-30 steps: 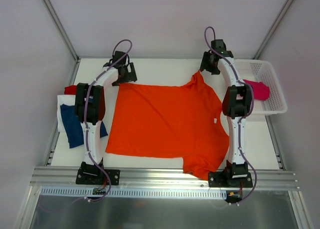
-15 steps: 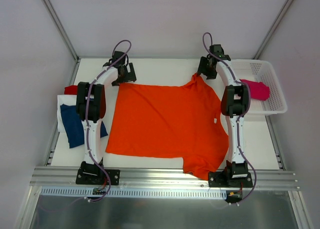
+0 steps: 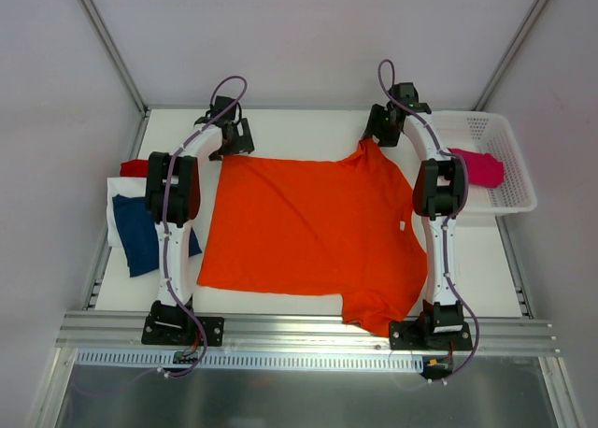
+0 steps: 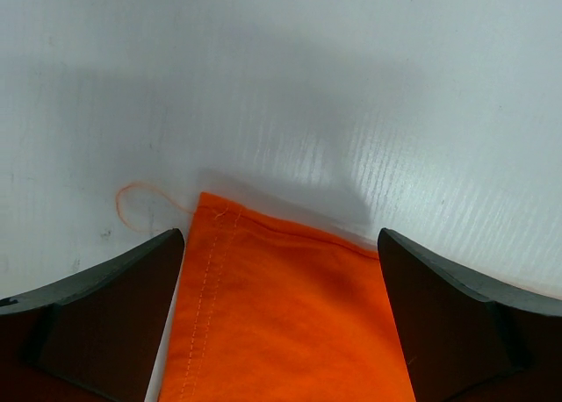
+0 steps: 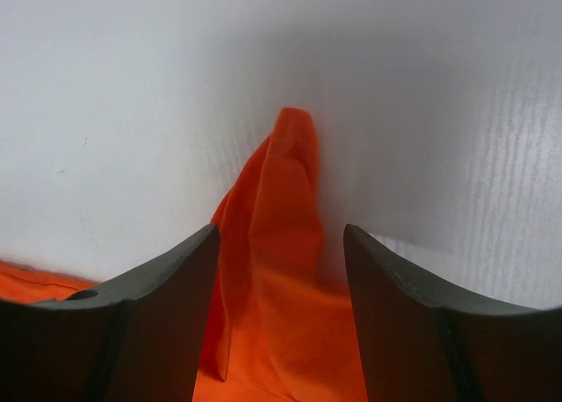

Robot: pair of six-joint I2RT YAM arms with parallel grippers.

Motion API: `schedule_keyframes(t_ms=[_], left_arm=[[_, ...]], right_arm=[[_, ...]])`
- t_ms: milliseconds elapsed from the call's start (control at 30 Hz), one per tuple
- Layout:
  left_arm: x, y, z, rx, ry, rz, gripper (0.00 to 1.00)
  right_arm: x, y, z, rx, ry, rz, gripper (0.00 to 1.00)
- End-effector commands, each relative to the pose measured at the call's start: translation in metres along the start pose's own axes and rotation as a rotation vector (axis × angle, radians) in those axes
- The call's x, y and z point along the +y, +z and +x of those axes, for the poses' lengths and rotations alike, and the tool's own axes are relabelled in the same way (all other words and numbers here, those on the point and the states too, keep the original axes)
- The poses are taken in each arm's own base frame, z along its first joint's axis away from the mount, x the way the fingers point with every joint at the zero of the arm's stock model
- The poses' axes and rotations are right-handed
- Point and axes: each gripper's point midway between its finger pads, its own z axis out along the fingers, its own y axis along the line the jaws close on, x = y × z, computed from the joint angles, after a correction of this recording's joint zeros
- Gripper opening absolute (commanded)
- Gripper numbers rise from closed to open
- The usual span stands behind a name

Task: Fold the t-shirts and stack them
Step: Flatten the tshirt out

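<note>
A bright orange t-shirt [image 3: 308, 222] lies spread flat across the middle of the table. My left gripper [image 3: 235, 140] is over its far left corner. In the left wrist view the stitched hem corner [image 4: 263, 314] lies between the wide-open fingers of the left gripper [image 4: 281, 244], and a loose thread curls beside it. My right gripper [image 3: 378, 134] is over the far right sleeve. That sleeve [image 5: 285, 209] rises in a bunched peak between the jaws of the right gripper [image 5: 281, 235], which stand apart and do not clamp it.
A navy blue shirt [image 3: 140, 232] lies on a white one [image 3: 117, 196] at the left edge, with a red shirt [image 3: 134, 167] behind them. A white mesh basket [image 3: 509, 143] at the far right holds a magenta shirt [image 3: 481, 166]. The orange shirt's near sleeve hangs over the front rail [image 3: 308, 330].
My right gripper has shifted a little to the left onto the sleeve and its jaws have narrowed slightly. The left gripper has barely moved. The shirt lies as before.
</note>
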Motion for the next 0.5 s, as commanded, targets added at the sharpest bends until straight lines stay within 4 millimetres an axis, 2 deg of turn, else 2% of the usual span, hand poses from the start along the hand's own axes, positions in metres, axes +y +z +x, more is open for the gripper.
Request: schedule_keyframes(t_ms=[0,67,133,167,233,267,300,367,400,433,467], left_arm=[[0.006,-0.008,-0.014,-0.034,-0.009,-0.041,0.94],[0.006,-0.009,-0.014,-0.032,-0.016,-0.042,0.93],[0.006,-0.007,-0.016,-0.038,-0.021,-0.049,0.87],[0.006,-0.004,-0.017,-0.032,-0.021,-0.051,0.84],[0.005,0.000,-0.014,-0.013,-0.020,-0.052,0.81],[0.005,0.005,-0.010,0.006,-0.019,-0.057,0.74],[0.005,0.005,-0.011,0.012,-0.022,-0.059,0.63],[0.005,0.007,-0.010,0.019,-0.026,-0.062,0.48],[0.005,0.006,-0.011,0.017,-0.032,-0.066,0.40],[0.006,0.006,-0.011,0.015,-0.030,-0.070,0.25],[0.006,0.007,-0.012,0.014,-0.032,-0.073,0.19]], right_arm=[[0.015,0.001,-0.001,0.003,0.005,-0.071,0.62],[0.017,0.001,-0.001,0.002,0.005,-0.082,0.61],[0.017,0.001,-0.001,0.003,0.005,-0.085,0.52],[0.018,0.001,-0.002,0.002,0.006,-0.087,0.41],[0.019,0.001,0.000,0.008,0.004,-0.094,0.33],[0.019,0.000,0.000,0.007,0.002,-0.094,0.22],[0.018,0.000,0.000,0.010,0.003,-0.091,0.17],[0.015,0.002,0.003,0.015,-0.007,-0.080,0.06],[0.013,0.003,0.006,0.022,-0.009,-0.076,0.04],[0.014,0.001,0.005,0.018,-0.014,-0.072,0.02],[0.012,0.001,0.005,0.017,-0.017,-0.066,0.00]])
